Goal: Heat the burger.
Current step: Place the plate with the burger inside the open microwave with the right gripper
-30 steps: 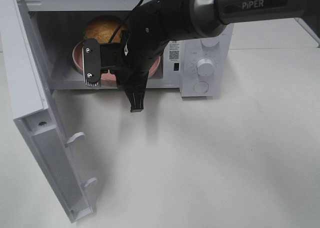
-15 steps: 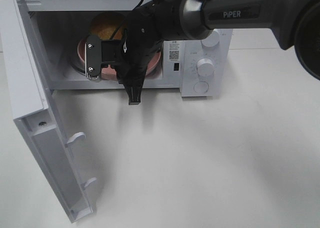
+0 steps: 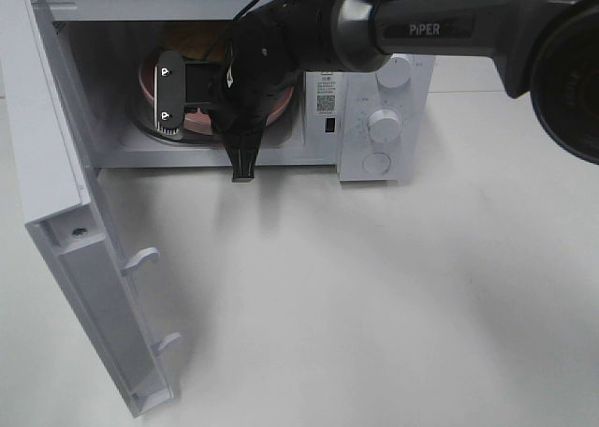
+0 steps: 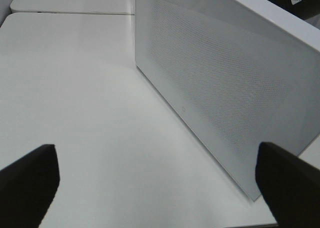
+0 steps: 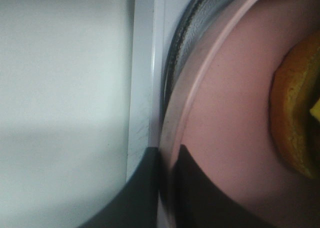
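Note:
The burger (image 3: 191, 39) rests on a pink plate (image 3: 200, 121) inside the open microwave (image 3: 367, 48), mostly hidden behind my right arm. My right gripper (image 3: 168, 95) has reached across into the cavity and is shut on the plate's rim. In the right wrist view the gripper (image 5: 167, 160) has a dark finger on each side of the pink plate (image 5: 230, 113) edge. The burger (image 5: 292, 123) shows there as a golden-brown bun edge. My left gripper (image 4: 160, 188) is open and empty, facing the outer face of the microwave door (image 4: 225, 88).
The microwave door (image 3: 65, 212) stands swung wide open at the left, reaching toward the front of the white table (image 3: 393, 296). Two knobs (image 3: 382, 125) sit on the control panel at the right. A glass turntable (image 5: 180, 53) lies under the plate.
My right gripper has carried the plate and burger deeper into the microwave cavity, moving back from the opening's front edge. The left gripper has stayed still.

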`<control>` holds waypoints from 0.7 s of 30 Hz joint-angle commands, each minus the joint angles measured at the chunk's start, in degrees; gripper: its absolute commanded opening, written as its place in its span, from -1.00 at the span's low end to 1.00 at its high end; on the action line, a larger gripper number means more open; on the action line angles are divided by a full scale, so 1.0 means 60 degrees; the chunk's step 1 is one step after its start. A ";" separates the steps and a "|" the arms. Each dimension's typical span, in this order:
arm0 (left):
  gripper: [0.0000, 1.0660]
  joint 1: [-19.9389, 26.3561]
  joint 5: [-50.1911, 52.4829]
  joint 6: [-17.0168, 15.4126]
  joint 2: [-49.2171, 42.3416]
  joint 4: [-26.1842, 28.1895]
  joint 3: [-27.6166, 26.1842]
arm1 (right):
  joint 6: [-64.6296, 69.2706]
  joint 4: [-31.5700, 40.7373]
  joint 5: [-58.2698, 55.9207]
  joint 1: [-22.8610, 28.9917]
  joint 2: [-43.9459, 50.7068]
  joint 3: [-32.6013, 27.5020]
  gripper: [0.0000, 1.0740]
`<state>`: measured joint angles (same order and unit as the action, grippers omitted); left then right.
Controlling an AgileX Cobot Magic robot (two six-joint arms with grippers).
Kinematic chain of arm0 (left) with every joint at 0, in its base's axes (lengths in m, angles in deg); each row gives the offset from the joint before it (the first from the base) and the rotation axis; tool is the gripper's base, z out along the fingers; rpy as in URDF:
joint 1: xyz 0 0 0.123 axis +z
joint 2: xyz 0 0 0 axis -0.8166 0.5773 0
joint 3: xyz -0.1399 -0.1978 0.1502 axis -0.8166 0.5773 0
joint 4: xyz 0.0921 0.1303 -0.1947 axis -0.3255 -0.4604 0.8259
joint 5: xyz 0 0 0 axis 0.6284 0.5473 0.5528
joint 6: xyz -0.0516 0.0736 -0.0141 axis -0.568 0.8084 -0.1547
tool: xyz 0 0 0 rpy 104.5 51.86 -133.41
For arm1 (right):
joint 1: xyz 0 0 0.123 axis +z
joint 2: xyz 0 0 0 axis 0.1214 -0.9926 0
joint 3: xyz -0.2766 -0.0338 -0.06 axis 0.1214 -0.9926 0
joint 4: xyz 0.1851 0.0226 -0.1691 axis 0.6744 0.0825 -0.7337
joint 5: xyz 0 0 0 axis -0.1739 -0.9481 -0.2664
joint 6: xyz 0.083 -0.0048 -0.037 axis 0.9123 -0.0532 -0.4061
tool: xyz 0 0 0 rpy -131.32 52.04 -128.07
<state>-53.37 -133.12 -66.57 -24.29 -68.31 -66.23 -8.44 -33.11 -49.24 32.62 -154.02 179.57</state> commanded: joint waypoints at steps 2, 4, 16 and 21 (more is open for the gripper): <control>0.88 -0.0038 0.0076 -0.0038 -0.0162 0.0010 0.0019 | -0.0353 -0.0210 0.0668 -0.0029 0.0095 0.0172 -0.97; 0.88 -0.0038 0.0076 -0.0038 -0.0162 0.0010 0.0019 | -0.0525 -0.0210 0.0678 -0.0029 0.0095 0.0172 -0.97; 0.88 -0.0038 0.0076 -0.0038 -0.0162 0.0010 0.0019 | -0.0430 -0.0153 0.0688 0.0010 0.0095 0.0153 -0.85; 0.88 -0.0038 0.0076 -0.0038 -0.0162 0.0010 0.0019 | 0.0029 -0.0134 0.0688 0.0010 0.0095 0.0153 -0.62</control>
<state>-53.37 -133.12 -66.57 -24.29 -68.31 -66.23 -10.15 -33.46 -48.61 32.62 -154.02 179.69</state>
